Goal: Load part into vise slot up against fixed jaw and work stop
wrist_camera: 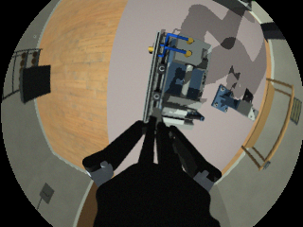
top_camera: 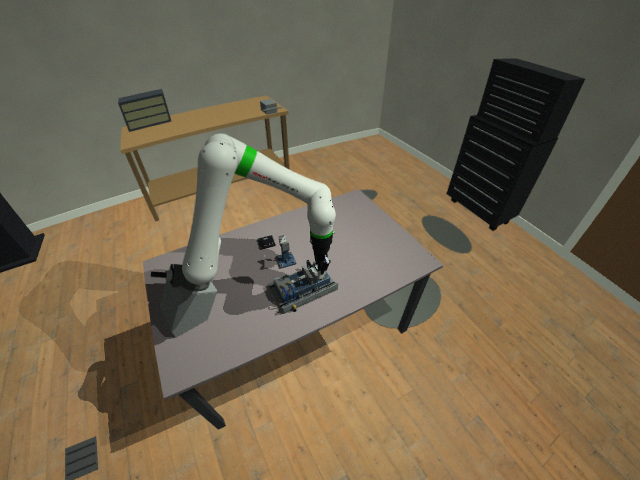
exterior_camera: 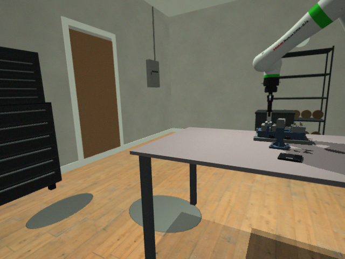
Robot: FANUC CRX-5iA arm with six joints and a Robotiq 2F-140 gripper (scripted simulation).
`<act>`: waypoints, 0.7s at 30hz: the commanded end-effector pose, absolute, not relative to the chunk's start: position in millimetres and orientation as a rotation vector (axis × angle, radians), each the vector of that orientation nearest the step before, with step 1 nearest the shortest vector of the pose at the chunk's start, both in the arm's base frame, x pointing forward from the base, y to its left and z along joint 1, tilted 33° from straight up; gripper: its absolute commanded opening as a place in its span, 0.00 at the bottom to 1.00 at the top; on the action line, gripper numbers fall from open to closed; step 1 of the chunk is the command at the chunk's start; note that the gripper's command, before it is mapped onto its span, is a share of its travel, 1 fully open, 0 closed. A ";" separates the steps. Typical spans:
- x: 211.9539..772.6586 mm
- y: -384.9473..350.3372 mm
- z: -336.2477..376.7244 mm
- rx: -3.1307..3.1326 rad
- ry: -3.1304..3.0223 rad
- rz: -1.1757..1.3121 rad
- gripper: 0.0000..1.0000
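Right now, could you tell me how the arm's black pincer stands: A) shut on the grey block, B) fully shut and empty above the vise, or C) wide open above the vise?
B: the black pincer has fingertips together, nothing between, above the blue vise.

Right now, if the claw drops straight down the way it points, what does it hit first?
Probably the blue-and-grey vise at its near end; the shut black claw hangs empty just above it, though depth is unclear.

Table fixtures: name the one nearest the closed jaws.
The vise: the gripper hangs right above one end of it. The V-block and the black infeed plate lie farther off.
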State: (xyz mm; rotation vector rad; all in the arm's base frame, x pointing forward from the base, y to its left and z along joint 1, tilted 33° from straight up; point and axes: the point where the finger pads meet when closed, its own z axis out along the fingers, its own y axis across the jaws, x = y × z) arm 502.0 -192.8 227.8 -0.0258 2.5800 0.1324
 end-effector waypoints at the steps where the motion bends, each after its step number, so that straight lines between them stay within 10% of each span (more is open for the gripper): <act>1: 502.4 -192.9 227.3 -0.026 2.580 0.132 0.00; 21: 504.2 -192.6 224.5 -0.026 2.580 0.132 0.00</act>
